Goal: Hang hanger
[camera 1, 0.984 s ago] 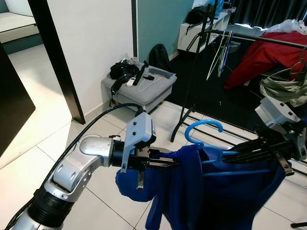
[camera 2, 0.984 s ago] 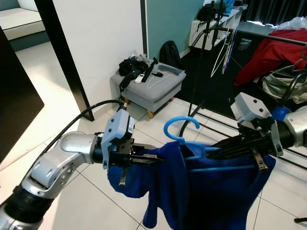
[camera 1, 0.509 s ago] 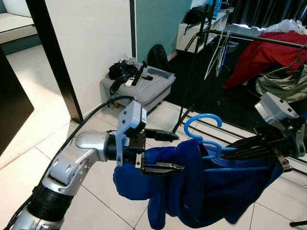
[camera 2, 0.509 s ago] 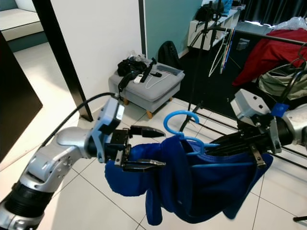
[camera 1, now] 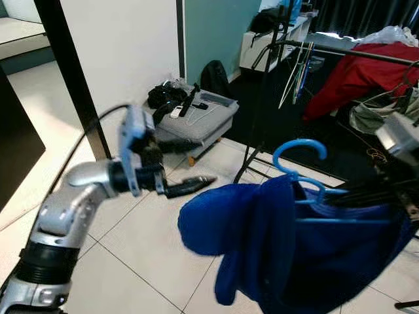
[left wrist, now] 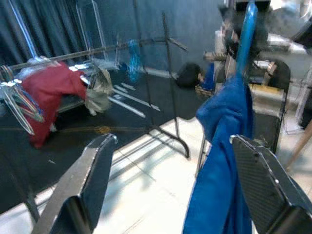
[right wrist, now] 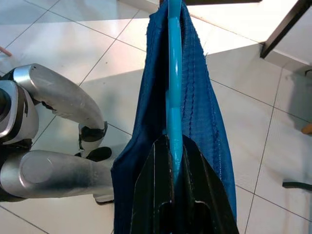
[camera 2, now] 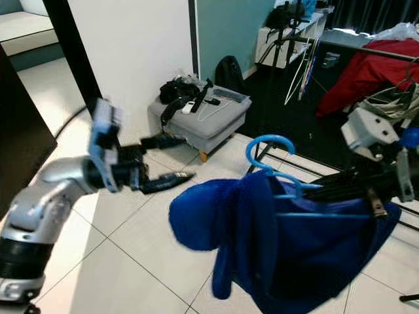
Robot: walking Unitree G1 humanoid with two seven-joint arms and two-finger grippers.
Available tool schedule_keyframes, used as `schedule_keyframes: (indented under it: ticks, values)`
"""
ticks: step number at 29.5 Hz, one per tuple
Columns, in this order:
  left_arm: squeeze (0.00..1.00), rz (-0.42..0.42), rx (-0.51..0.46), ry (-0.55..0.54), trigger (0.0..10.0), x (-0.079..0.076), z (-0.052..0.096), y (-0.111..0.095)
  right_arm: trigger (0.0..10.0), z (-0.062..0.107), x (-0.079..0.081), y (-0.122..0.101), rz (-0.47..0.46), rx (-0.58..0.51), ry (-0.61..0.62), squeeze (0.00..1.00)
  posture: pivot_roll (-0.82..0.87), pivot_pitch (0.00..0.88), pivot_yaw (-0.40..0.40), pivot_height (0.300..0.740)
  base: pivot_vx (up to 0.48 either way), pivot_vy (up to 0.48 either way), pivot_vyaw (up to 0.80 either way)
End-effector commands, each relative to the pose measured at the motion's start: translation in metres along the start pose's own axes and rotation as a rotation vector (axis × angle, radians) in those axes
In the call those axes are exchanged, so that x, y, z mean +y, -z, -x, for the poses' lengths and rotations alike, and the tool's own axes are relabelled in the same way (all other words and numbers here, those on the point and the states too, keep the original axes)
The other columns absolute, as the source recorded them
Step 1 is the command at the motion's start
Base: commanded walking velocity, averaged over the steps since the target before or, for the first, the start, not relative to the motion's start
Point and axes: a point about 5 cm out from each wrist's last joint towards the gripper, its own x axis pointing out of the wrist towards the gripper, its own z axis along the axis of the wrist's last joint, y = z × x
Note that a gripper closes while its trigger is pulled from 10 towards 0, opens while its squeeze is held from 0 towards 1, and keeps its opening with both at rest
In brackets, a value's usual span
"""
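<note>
A light-blue plastic hanger (camera 1: 298, 156) carries a dark blue garment (camera 1: 294, 248) that droops over its bar. In the right wrist view my right gripper (right wrist: 174, 146) is shut on the hanger's bar (right wrist: 174, 73), with cloth hanging down both sides. My left gripper (camera 1: 195, 165) is open and stands apart from the garment, to its left, over the floor tiles. In the left wrist view its two black fingers (left wrist: 92, 180) spread wide, with the garment (left wrist: 222, 161) hanging beyond them. The clothes rail (camera 1: 340, 49) runs behind the hanger's hook at the upper right.
A grey footstool (camera 1: 196, 121) with black items and a remote stands by the white wall. Several hangers hang on the rack over a dark rug, and a red garment lies draped behind the rack. A black door frame (camera 1: 69, 78) is to the left.
My left gripper let go of the blue garment, opened and swung away to the left. The hanger with the garment shifted a little to the right and up.
</note>
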Motion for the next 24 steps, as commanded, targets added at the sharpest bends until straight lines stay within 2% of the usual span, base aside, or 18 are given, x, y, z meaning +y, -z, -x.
schedule_keyframes:
  ticks: [1,2,3,4,7,10,11,14,17,24]
  values:
    - [1.00,0.004,-0.004,-0.005,10.0,0.002,0.003,-0.001,0.0,0.005,0.001,-0.002,0.017,0.006,0.014,0.00,-0.13,0.060,-0.011,0.740,0.000,0.000,0.00]
    - [0.13,0.046,-0.054,-0.022,10.0,0.005,0.012,-0.001,0.0,0.014,0.000,-0.007,0.027,-0.006,0.057,0.00,-0.13,0.059,-0.009,0.740,0.000,0.000,0.00]
    - [0.13,0.067,-0.067,-0.015,10.0,0.004,0.015,0.000,0.0,0.017,-0.001,-0.009,0.033,-0.014,0.076,0.00,-0.13,0.059,-0.009,0.740,0.000,0.000,0.00]
    - [0.00,0.091,-0.065,-0.018,10.0,0.003,0.015,0.007,0.0,0.021,-0.001,-0.013,0.044,-0.025,0.091,0.00,-0.13,0.062,-0.006,0.740,0.000,0.000,0.00]
    - [0.00,0.091,-0.065,-0.018,10.0,0.003,0.015,0.007,0.0,0.021,-0.001,-0.013,0.044,-0.025,0.091,0.00,-0.13,0.062,-0.006,0.740,0.000,0.000,0.00]
    - [0.00,0.147,-0.042,-0.010,10.0,-0.004,0.011,0.026,0.0,0.026,-0.001,-0.024,0.063,-0.069,0.113,0.00,-0.14,0.063,0.002,0.740,0.000,0.000,0.00]
    - [0.00,0.147,-0.042,-0.010,10.0,-0.004,0.011,0.026,0.0,0.026,-0.001,-0.024,0.063,-0.069,0.113,0.00,-0.14,0.063,0.002,0.740,0.000,0.000,0.00]
    - [0.00,0.244,-0.035,0.023,10.0,-0.013,0.009,0.046,0.0,0.033,0.000,-0.030,0.080,-0.085,0.143,0.00,-0.14,0.065,0.011,0.740,0.000,0.000,0.00]
    - [0.00,0.244,-0.035,0.023,10.0,-0.013,0.009,0.046,0.0,0.033,0.000,-0.030,0.080,-0.085,0.143,0.00,-0.14,0.065,0.011,0.740,0.000,0.000,0.00]
    - [0.00,0.304,-0.043,0.036,10.0,-0.018,0.000,0.053,0.0,0.040,-0.001,-0.035,0.100,-0.102,0.174,0.00,-0.14,0.063,0.018,0.740,0.000,0.000,0.00]
